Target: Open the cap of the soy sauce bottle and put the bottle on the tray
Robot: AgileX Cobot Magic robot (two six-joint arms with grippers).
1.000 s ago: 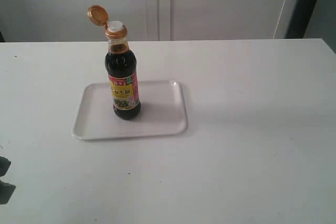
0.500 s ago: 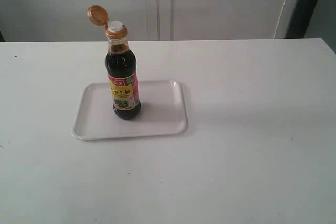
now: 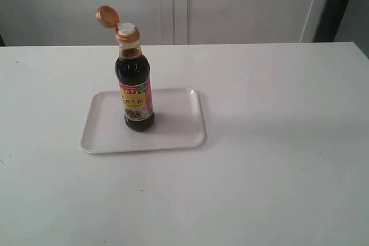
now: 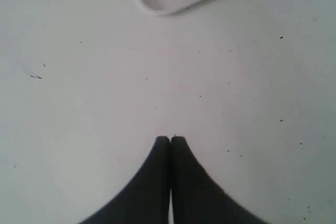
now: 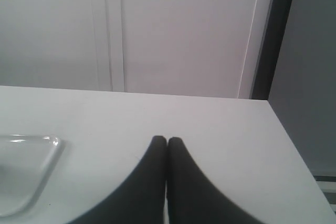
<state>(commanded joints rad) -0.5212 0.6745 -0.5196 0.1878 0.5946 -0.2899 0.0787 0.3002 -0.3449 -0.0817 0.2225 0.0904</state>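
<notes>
The dark soy sauce bottle (image 3: pixel 135 87) stands upright on the white tray (image 3: pixel 179 125), left of the table's middle. Its orange-gold cap (image 3: pixel 106 16) is flipped back on its hinge, and the white spout (image 3: pixel 127 28) shows. Neither arm appears in the exterior view. In the left wrist view my left gripper (image 4: pixel 170 139) is shut and empty above bare table, with a corner of the tray (image 4: pixel 157 1) beyond it. In the right wrist view my right gripper (image 5: pixel 167 140) is shut and empty, and a tray corner (image 5: pixel 47 148) lies off to one side.
The white table (image 3: pixel 277 142) ends at a white panelled wall (image 3: pixel 230 4) behind. A dark vertical strip (image 3: pixel 337 4) runs down at the far right, behind the table's back edge.
A dark part of the left arm at the lower left edge of the exterior view one second ago has gone out of view. Bottle and tray have not moved.
</notes>
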